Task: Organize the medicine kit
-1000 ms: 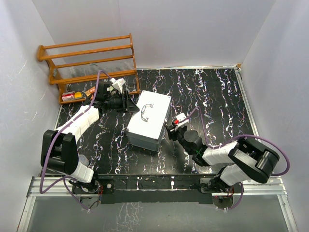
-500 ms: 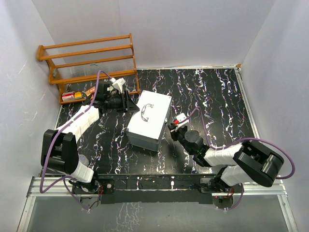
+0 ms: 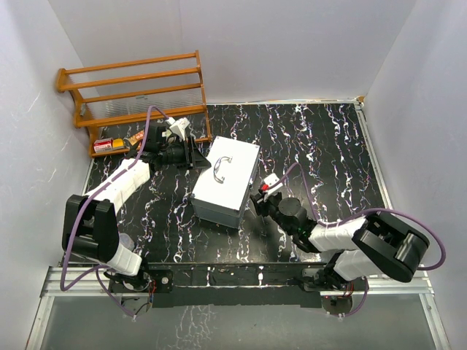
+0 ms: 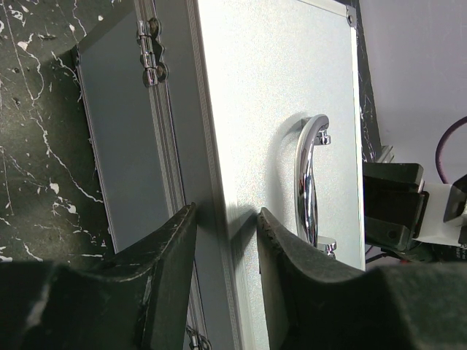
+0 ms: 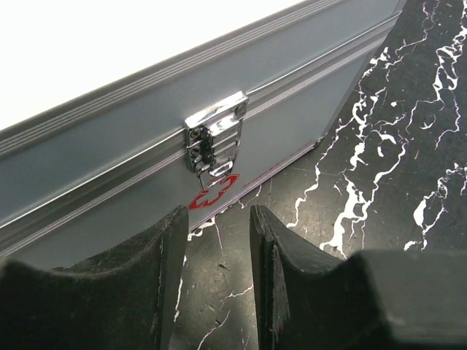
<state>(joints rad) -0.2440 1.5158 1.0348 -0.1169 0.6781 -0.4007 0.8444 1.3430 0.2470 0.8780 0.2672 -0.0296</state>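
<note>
Silver medicine case (image 3: 226, 181) lying flat at centre of the overhead frame on the black marbled table (image 3: 321, 138), lid down, chrome handle (image 3: 221, 168) on top. Wooden rack (image 3: 131, 95) at upper left, a few small packets (image 3: 120, 144) on its bottom shelf.

Left gripper (image 4: 222, 273) at the case's upper-left side: fingers parted, straddling the lid edge near the hinge (image 4: 149, 52), not clamped on anything. Right gripper (image 5: 211, 284) at the case's lower-right side, low to the table, also spread with a narrow gap, aimed at the latch (image 5: 213, 138) above the red cross mark (image 5: 216, 195). Nothing held in either claw.

Latch looks flat against the case wall (probably closed, though the wrist view is too oblique to be sure).

Risks from here:
- Case light and loose on a smooth top; a push at the latch from the right could slide or spin it unless braced from the opposite side.
- Fingertip slipping off the small polished latch, scraping the wall instead.
- Left fingers across the lid seam: could pin the lid shut, or get pinched if it swings.
- Both arms close across one box (cables trailing); collision possible if either reaches over the handle.
- Contents unseen; a jolt could scatter whatever is inside.
</note>
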